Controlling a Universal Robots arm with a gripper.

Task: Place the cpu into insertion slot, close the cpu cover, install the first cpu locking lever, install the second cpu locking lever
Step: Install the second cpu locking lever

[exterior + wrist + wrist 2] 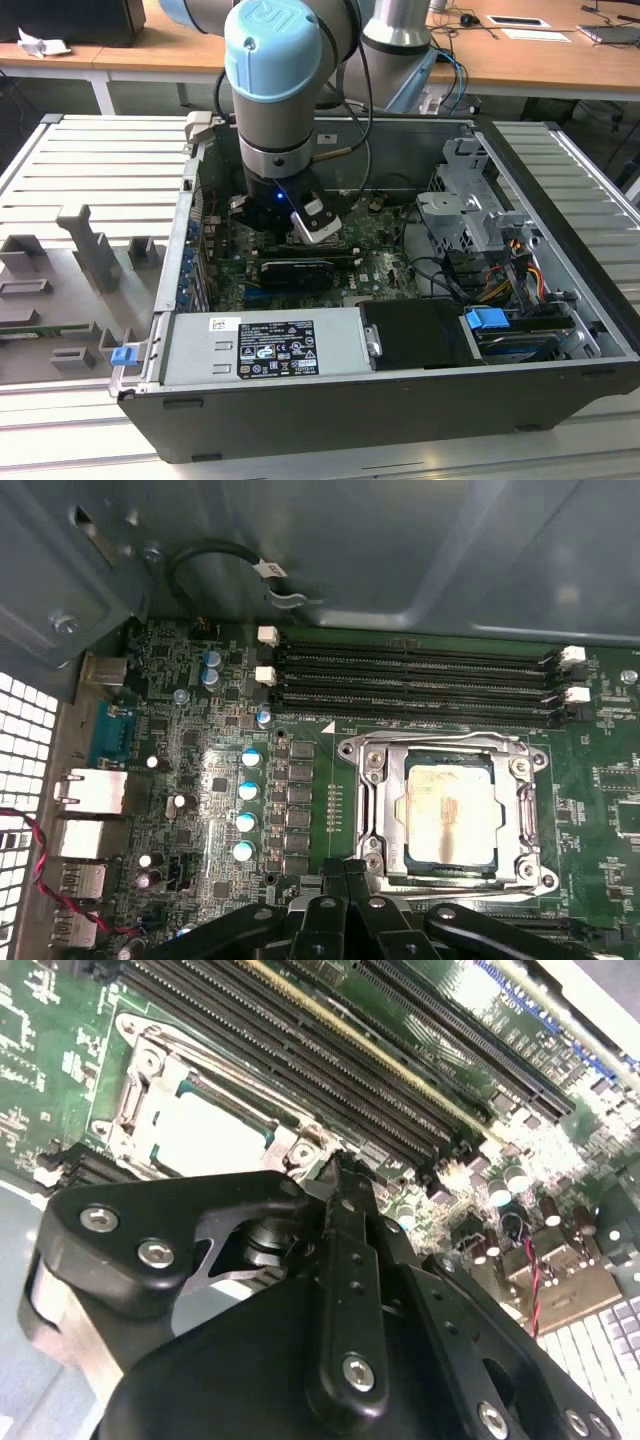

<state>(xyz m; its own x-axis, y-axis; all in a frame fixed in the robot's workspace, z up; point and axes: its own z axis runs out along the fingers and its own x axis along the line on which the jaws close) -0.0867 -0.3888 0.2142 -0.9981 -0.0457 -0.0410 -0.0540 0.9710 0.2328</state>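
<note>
in the first wrist view the cpu point(449, 817) lies seated in the insertion slot point(372, 810), the cpu cover point(527, 820) closed flat around it; the claw point(345, 875) hangs just beside the socket's near edge, fingers pressed together, holding nothing

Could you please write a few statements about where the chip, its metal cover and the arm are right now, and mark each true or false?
1. The chip lies in the socket on the green board. True.
2. The metal cover lies flat around the chip, which shows through its window. True.
3. The chip is held in the gripper. False: it sits in the socket, with the gripper beside the socket's edge.
4. The arm is outside the computer case. False: it reaches down into the open case.
5. Long memory slots run beside the socket. True.
</note>
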